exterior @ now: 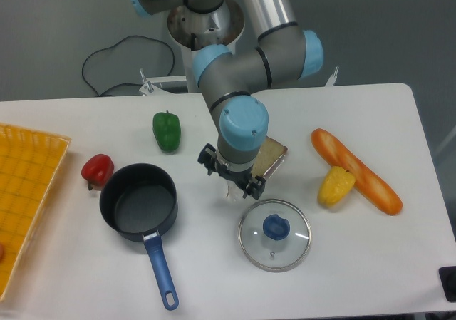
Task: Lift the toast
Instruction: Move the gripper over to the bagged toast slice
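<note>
The toast (273,157) lies in its clear plastic wrap at the table's middle. Only its right corner and a bit of wrap at the lower left show. The wrist of my arm covers the remainder. My gripper (232,173) hangs over the wrap's end, just off the slice's lower left, pointing down. Its two dark fingers (207,159) are spread apart, one at the slice's upper left and one at its lower edge. The gripper is open and holds nothing.
A glass lid (274,234) lies just below the toast. A dark pot (138,202) with a blue handle sits to the left, with a red pepper (97,169) and a green pepper (167,130) near it. An orange baguette (355,170) and a yellow pepper (335,184) lie right. An orange basket (25,192) is far left.
</note>
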You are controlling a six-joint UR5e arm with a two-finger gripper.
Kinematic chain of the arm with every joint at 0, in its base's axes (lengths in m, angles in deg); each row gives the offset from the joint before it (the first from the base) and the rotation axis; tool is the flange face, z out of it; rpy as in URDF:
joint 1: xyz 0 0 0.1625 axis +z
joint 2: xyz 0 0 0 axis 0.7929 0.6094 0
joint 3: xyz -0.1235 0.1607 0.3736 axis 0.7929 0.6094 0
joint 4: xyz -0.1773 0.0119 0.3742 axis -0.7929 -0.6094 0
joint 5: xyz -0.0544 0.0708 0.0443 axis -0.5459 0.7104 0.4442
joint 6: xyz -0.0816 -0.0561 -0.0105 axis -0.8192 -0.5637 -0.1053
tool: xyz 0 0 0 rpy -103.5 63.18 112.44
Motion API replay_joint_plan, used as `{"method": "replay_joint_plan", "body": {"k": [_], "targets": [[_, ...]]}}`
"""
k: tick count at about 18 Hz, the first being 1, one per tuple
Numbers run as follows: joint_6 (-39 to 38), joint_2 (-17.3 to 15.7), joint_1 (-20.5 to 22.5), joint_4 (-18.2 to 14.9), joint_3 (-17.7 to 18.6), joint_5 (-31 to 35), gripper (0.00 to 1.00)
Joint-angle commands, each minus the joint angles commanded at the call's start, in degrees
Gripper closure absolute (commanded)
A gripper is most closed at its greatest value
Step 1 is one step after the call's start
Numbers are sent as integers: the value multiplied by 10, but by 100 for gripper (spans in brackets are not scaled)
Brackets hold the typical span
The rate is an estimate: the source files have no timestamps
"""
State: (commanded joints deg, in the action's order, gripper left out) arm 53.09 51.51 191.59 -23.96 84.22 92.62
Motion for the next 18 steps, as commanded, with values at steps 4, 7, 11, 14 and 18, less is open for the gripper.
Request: {"method": "replay_joint_plan", "body": {"k": [4,7,11,14,18], "targets": [[2,6,-1,1,5,3,0],[4,16,-4,2,5,14,0],[4,29,-15,2,-1,40,0],[4,33,-17,1,0,52,0],[3,42,-27,2,-1,78,0]]}}
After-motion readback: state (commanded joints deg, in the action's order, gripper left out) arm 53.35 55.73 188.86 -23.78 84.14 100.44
